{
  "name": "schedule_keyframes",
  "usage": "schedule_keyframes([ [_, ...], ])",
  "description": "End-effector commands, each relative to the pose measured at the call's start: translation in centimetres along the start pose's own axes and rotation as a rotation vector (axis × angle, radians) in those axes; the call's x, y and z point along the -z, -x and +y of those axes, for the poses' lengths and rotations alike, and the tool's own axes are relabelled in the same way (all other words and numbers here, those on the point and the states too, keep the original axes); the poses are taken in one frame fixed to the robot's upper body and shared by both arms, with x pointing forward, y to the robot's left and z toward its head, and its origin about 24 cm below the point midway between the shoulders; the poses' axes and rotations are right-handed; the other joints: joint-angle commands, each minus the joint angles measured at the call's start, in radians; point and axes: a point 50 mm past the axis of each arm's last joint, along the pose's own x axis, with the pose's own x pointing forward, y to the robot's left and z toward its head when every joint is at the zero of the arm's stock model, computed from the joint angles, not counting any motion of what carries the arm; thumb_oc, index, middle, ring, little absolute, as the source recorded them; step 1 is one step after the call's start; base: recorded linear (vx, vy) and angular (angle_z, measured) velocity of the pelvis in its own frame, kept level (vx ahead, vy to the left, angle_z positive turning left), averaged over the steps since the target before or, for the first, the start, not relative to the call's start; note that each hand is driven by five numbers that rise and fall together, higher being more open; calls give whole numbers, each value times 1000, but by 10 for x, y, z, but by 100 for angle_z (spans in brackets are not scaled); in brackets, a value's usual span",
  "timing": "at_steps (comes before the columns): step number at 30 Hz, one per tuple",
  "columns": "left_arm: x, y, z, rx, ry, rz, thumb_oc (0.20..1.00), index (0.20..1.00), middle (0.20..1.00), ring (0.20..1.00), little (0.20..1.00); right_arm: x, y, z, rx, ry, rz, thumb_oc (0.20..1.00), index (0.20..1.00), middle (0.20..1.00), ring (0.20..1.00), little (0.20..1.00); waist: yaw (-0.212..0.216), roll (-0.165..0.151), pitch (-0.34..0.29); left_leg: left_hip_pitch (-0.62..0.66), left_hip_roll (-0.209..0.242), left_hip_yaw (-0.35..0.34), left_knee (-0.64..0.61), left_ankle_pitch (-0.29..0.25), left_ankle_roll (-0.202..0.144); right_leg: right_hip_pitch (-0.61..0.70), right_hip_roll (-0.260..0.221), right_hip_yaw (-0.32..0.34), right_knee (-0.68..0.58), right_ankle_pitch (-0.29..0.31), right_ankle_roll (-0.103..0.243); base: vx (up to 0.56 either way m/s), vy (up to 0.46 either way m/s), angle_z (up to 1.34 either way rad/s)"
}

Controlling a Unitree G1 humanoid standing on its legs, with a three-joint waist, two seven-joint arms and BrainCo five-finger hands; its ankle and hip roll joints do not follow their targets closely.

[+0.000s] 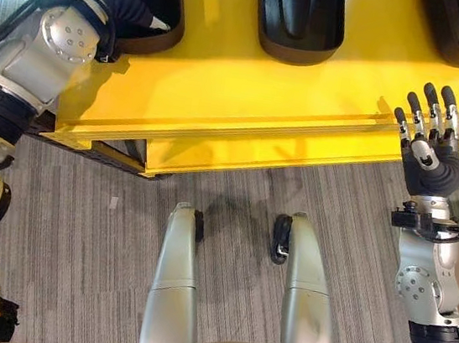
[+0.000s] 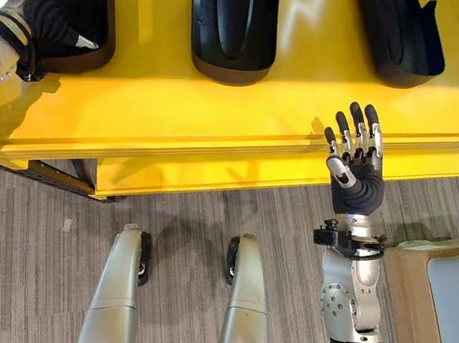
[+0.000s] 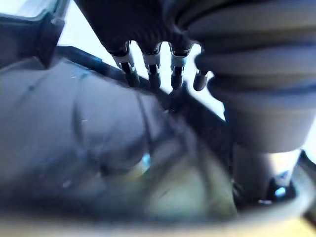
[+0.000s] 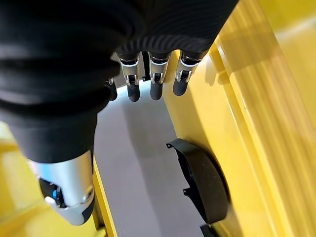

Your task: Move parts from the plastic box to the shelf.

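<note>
Shelf (image 2: 218,128) is a flat bright-yellow top with a stepped front edge, spanning the far half of the scene. Three black moulded plastic parts sit on it in a row, well apart: left part (image 2: 98,10), middle part (image 2: 230,24), right part (image 2: 397,37). Left hand (image 2: 52,9) is on the left part at the shelf's far-left corner; its fingers (image 3: 150,69) reach down over the part's dark curved surface, they don't grip it. Right hand (image 2: 354,158) hovers at the shelf's near edge on the right, fingers straight and spread, holding nothing. Tan box (image 2: 436,304) with a pale inside sits on the grey striped floor (image 2: 24,254), near right.
</note>
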Motion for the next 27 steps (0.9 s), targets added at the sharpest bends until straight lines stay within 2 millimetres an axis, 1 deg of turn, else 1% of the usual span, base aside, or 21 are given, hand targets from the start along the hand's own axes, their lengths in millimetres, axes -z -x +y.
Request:
schedule_keyframes([
  [1,-39,30,151,-430,-92,-132,1000,1000,1000,1000,1000,-38,-12,6,-84,56,-191,1000,1000,1000,1000,1000,-28,72,-14,80,-23,30,-107,20,21,99,-46,18,-31,-67,9,0,0,0],
  [4,-42,36,167,-477,-138,-119,1000,1000,1000,1000,1000,-41,-12,4,-87,76,-193,1000,1000,1000,1000,1000,-25,78,-21,80,-23,29,-109,23,20,99,-48,18,-34,-65,12,0,0,0],
  [5,-40,39,173,-490,-150,-102,1000,1000,1000,1000,1000,-42,-11,2,-85,81,-195,1000,1000,1000,1000,1000,-23,81,-25,79,-22,31,-111,24,20,101,-50,18,-39,-63,14,-7,3,3],
  [6,-41,39,174,-489,-151,-103,1000,1000,1000,1000,1000,-42,-11,3,-85,79,-196,1000,1000,1000,1000,1000,-23,79,-24,79,-22,30,-111,24,20,101,-50,18,-40,-63,14,0,0,0],
  [8,-43,43,184,-516,-231,-81,1000,1000,1000,1000,1000,-43,-10,2,-88,85,-191,1000,1000,1000,1000,1000,-21,82,-29,79,-22,31,-112,25,19,100,-52,18,-39,-63,15,0,0,0],
  [13,-48,50,196,-545,-335,-70,1000,1000,1000,1000,1000,-43,-10,2,-103,87,-186,1000,1000,1000,1000,1000,-14,80,-34,78,-21,30,-112,24,19,98,-55,19,-37,-63,19,0,0,0],
  [15,-55,53,201,-571,-375,-92,1000,1000,1000,1000,1000,-44,-9,1,-104,93,-181,1000,1000,1000,1000,1000,-12,84,-39,77,-21,31,-111,23,18,98,-55,20,-37,-64,20,0,0,0],
  [17,-61,57,204,-592,-381,-123,1000,1000,1000,1000,1000,-44,-9,1,-104,91,-186,1000,1000,1000,1000,1000,-11,77,-41,74,-21,31,-111,22,18,98,-55,19,-39,-63,20,0,0,0],
  [19,-67,63,206,-610,-410,-148,1000,1000,1000,1000,1000,-45,-8,1,-105,97,-190,1000,1000,1000,1000,1000,-8,78,-44,72,-21,30,-111,21,17,96,-55,20,-40,-63,21,0,0,0],
  [20,-73,67,206,-635,-435,-184,1000,1000,1000,1000,1000,-45,-7,1,-102,97,-191,1000,1000,1000,1000,1000,-7,72,-44,71,-20,30,-113,21,16,96,-55,21,-41,-64,21,0,0,0],
  [21,-72,68,206,-636,-436,-184,1000,1000,1000,1000,1000,-44,-7,1,-102,97,-191,1000,1000,1000,1000,1000,-7,72,-44,72,-20,31,-113,21,16,96,-55,21,-41,-64,20,0,0,0],
  [22,-79,71,204,-640,-447,-227,1000,1000,1000,1000,1000,-45,-7,1,-99,97,-194,1000,1000,1000,1000,1000,-5,67,-44,71,-20,30,-114,21,16,96,-54,21,-43,-64,20,0,0,0],
  [23,-84,75,203,-656,-430,-268,1000,1000,1000,1000,1000,-44,-7,2,-97,88,-201,1000,1000,1000,1000,1000,-3,59,-43,71,-21,30,-115,21,16,96,-53,21,-42,-64,19,0,0,0],
  [24,-83,79,201,-672,-408,-288,1000,1000,1000,1000,1000,-43,-7,2,-91,80,-203,1000,1000,1000,1000,1000,-2,50,-41,73,-20,31,-118,22,15,96,-53,22,-44,-62,19,0,0,0],
  [25,-87,82,195,-656,-427,-322,1000,1000,1000,1000,1000,-43,-6,3,-84,83,-213,1000,1000,1000,1000,1000,1,41,-40,72,-21,31,-119,22,14,94,-53,22,-44,-62,18,0,0,0],
  [26,-94,85,190,-667,-413,-380,1000,1000,1000,1000,1000,-43,-5,4,-79,74,-222,1000,1000,1000,1000,1000,6,27,-38,71,-21,29,-119,22,14,93,-52,21,-44,-62,16,0,0,0],
  [27,-96,87,186,-673,-400,-406,1000,1000,1000,1000,1000,-41,-5,4,-68,65,-226,1000,1000,1000,1000,1000,10,11,-36,71,-21,28,-120,23,14,93,-53,20,-44,-62,15,0,0,0],
])
